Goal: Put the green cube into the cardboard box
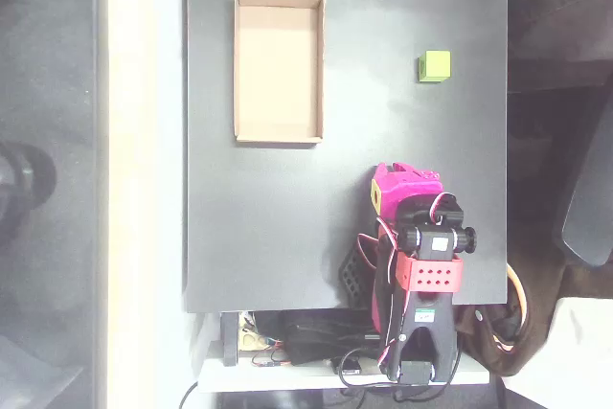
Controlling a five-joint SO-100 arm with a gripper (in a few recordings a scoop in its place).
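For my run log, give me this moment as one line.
green cube: on mat, upper right | cardboard box: empty, upper left | gripper: folded near base, far from cube, state unclear | step: not started

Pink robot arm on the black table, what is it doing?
Nothing is being handled yet. The magenta robot arm's end effector sits folded near the table's lower edge in the overhead view. The small lime-green cube rests alone on the black table, above the arm. The shallow tan cardboard box lies apart to the left with nothing in it.
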